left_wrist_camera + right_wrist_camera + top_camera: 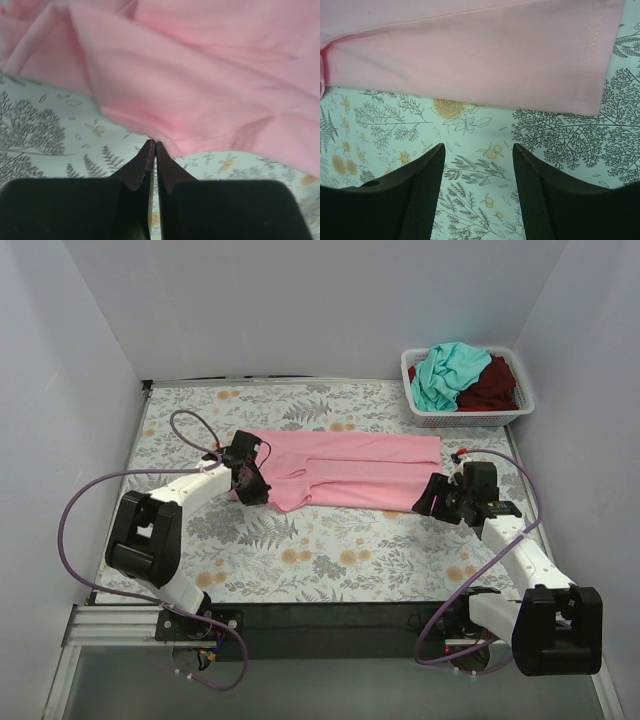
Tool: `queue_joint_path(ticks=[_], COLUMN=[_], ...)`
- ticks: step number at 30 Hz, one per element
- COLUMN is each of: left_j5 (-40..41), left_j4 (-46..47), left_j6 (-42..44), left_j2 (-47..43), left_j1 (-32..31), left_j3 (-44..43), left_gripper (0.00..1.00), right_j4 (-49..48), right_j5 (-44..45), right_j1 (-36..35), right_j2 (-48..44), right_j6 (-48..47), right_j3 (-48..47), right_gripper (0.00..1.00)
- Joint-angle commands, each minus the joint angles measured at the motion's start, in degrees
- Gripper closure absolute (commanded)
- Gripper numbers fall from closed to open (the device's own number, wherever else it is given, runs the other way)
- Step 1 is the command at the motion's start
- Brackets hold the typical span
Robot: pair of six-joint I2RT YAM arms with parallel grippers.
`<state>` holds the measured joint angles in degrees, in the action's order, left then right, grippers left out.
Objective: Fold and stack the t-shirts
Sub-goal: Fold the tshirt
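Observation:
A light pink t-shirt (350, 470) lies spread lengthwise across the middle of the floral table. My left gripper (250, 483) is at its left end. In the left wrist view that gripper (154, 144) is shut, its tips pinching the near edge of the rumpled pink cloth (200, 75). My right gripper (432, 498) hovers just off the shirt's near right corner. In the right wrist view it (479, 150) stands open over bare table, with the pink hem (470, 55) a little ahead of the fingers. A teal t-shirt (445, 375) and a dark red t-shirt (495, 385) are bunched in the basket.
A white slatted basket (470, 420) sits at the back right corner of the table. Pale walls close in on the left, back and right. Purple cables loop beside both arms. The floral cover (330, 550) runs from the shirt to the front edge.

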<state>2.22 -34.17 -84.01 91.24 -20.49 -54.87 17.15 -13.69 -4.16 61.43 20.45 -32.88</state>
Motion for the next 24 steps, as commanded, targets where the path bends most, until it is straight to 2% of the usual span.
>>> queue_joint_path(ticks=[1, 5, 12, 16, 24], left_j5=[2.1, 3.4, 5.9, 6.7, 5.6], left_j4=[0.1, -0.9, -1.2, -0.9, 1.6], left_j6=[1.6, 3.5, 6.0, 5.7, 2.3], left_j2=[1.4, 7.1, 17.8, 21.3, 24.8], left_j1=[-0.3, -0.3, 0.8, 1.4, 3.9], left_j3=[-8.4, -20.0, -33.3, -37.3, -37.9], left_gripper=[1.00, 1.00, 1.00, 1.00, 1.00], right_j4=[0.8, 1.7, 1.9, 2.0, 2.2], right_j5=[-1.4, -1.4, -2.5, -2.4, -2.5], right_j1=[-0.2, -0.4, -0.8, -0.9, -1.0], right_j2=[-1.4, -1.4, -1.6, -1.3, 0.7], right_j6=[-1.8, -2.9, -3.7, -4.3, -4.3], right_j3=[-2.2, -2.8, -2.9, -3.6, -5.1], right_gripper=[0.37, 0.37, 0.37, 0.38, 0.38])
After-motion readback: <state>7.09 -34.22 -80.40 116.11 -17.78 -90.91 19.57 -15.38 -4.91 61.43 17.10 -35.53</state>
